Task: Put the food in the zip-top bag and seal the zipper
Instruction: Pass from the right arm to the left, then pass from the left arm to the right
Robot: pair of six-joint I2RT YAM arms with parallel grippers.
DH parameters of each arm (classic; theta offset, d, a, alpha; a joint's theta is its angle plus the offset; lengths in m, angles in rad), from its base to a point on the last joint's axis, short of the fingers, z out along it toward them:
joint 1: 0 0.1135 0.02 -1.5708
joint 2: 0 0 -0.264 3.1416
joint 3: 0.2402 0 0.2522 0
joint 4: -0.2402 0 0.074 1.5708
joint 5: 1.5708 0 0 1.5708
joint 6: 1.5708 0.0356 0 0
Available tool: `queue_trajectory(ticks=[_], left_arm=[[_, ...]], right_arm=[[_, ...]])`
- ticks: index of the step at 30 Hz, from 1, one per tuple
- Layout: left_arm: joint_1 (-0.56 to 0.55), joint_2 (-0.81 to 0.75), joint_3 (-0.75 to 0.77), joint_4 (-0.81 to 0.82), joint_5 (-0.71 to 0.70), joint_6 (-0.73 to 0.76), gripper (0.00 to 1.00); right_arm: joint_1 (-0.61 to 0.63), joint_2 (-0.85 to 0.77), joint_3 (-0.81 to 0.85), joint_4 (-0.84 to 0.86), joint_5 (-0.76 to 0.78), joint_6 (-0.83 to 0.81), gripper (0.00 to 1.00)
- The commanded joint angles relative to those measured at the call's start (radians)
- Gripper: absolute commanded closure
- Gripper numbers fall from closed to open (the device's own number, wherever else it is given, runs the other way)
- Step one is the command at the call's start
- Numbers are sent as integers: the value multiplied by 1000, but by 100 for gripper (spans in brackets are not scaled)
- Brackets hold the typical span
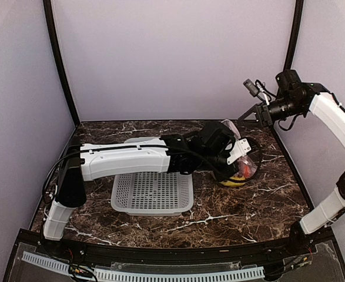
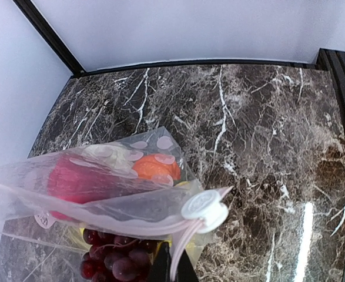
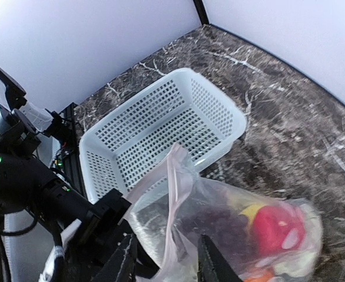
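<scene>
Left end effector (image 2: 173, 269) clamps the zipper (image 2: 154, 226) of the zip-top bag (image 2: 101, 200), toward the right edge of the bench (image 2: 266, 117); right end effector (image 3: 167, 261) stands apart.

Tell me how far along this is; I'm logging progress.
Done: grapes, red pepper and orange tomato sit inside the zip-top bag. In hand: the left tool pinches the zipper strip beside its slider. Left: the mouth looks partly open in the right wrist view, so sealing remains.
</scene>
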Motion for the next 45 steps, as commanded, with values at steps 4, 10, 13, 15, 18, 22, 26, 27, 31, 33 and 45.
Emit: queue_trajectory(ticks=[4,10,13,15,18,22,26,27,31,33,45], left_arm=[[1,-88,41,117,46,-170,99],[2,-111,46,217,41,-233,99],[2,-116,58,241,31,-230,99],[4,-116,67,256,25,-230,99],[7,-119,77,273,29,-239,99],[7,-122,86,283,39,-254,99],[7,-126,88,287,45,-271,99],[7,-127,88,287,46,-273,99],[7,-133,88,282,46,-281,99],[7,-135,87,280,50,-284,99],[7,-136,79,279,71,-290,99]], right_arm=[[-118,-95,41,-48,-54,-68,62],[-129,-184,-25,-127,-116,-201,62],[-129,-236,-40,-189,-133,-286,62],[-129,-269,-63,-193,-116,-323,63],[-129,-317,-104,-167,-75,-331,67],[-128,-361,-159,-123,-46,-331,75],[-127,-388,-193,-86,-27,-330,78],[-128,-390,-201,-82,-20,-335,79],[-126,-388,-232,-77,2,-351,79],[-125,-386,-250,-70,5,-352,80],[-111,-379,-309,29,23,-316,92]])
